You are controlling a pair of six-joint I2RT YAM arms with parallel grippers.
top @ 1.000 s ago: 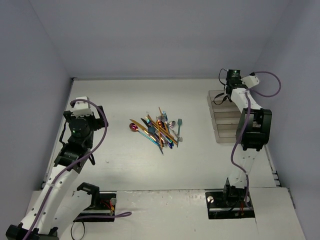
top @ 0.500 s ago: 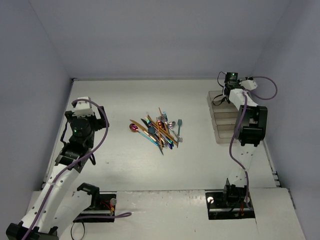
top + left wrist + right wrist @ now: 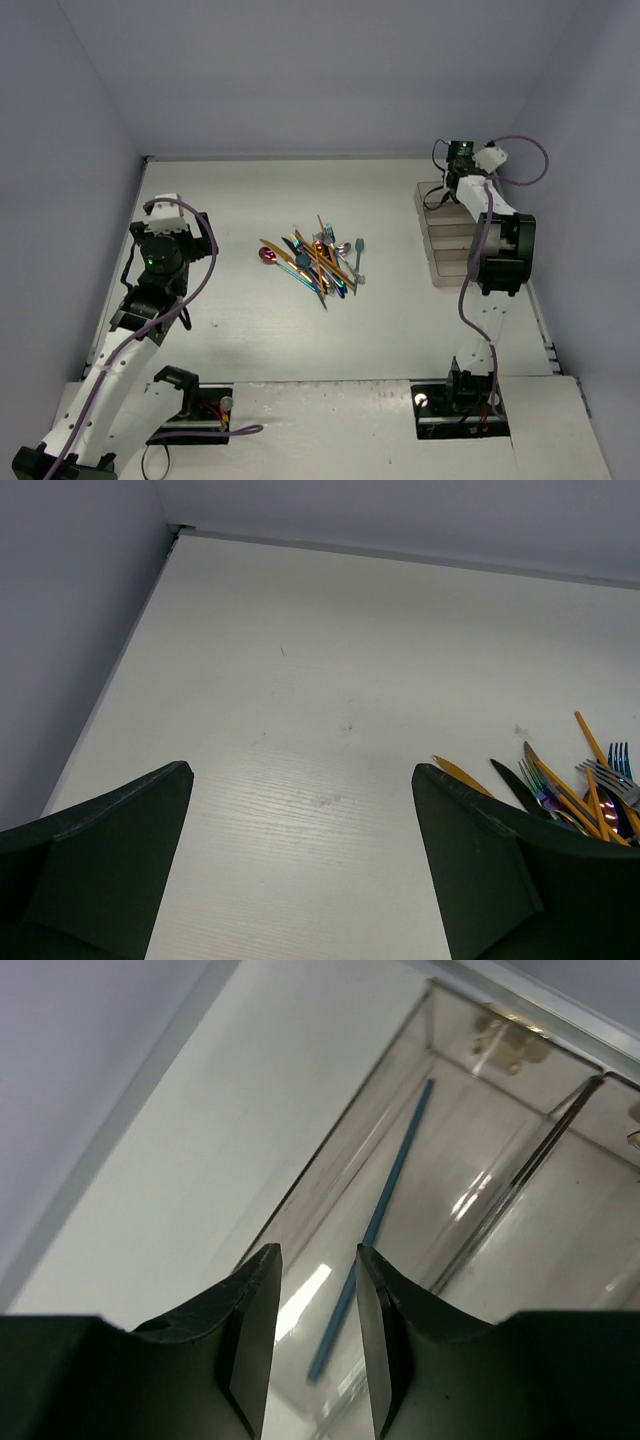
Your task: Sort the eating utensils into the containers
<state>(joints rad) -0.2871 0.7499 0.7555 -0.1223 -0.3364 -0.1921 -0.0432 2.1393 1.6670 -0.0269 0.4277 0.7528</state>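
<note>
- Bench point(image 3: 250, 320): white, boxed in by grey walls point(image 3: 300, 80) on three sides.
- Utensils point(image 3: 315, 258): one crossed heap mid-bench, between the two arms. Gold, blue-purple and teal pieces, with a magenta spoon point(image 3: 267, 254) at the heap's left edge. Nothing lies over the heap, and both arms are well apart from it.
- Trays point(image 3: 447, 240): clear joined row on the right of the bench, just beside the right arm.
- Right arm point(image 3: 495, 250): stretched forward over the trays, elbow above the nearer ones, wrist over the far end one. A purple cable point(image 3: 525, 160) loops off the wrist.
- Right end effector point(image 3: 316, 1260): points down into the end compartment. Jaws partly apart, nothing clamped between them.
- Blue utensil point(image 3: 385, 1200): thin, lying lengthwise on that compartment's floor. Its near end lines up with the gap between the fingers. Can't tell whether it's a fork, spoon or knife.
- Gold glint point(image 3: 500, 1035) at that compartment's far end wall; can't tell what it is.
- Left arm point(image 3: 150, 290): bent and raised at the left side, wrist facing across the bench.
- Left end effector point(image 3: 300, 780): jaws wide apart, empty. Only the heap's tips show, at the right edge of its view.
</note>
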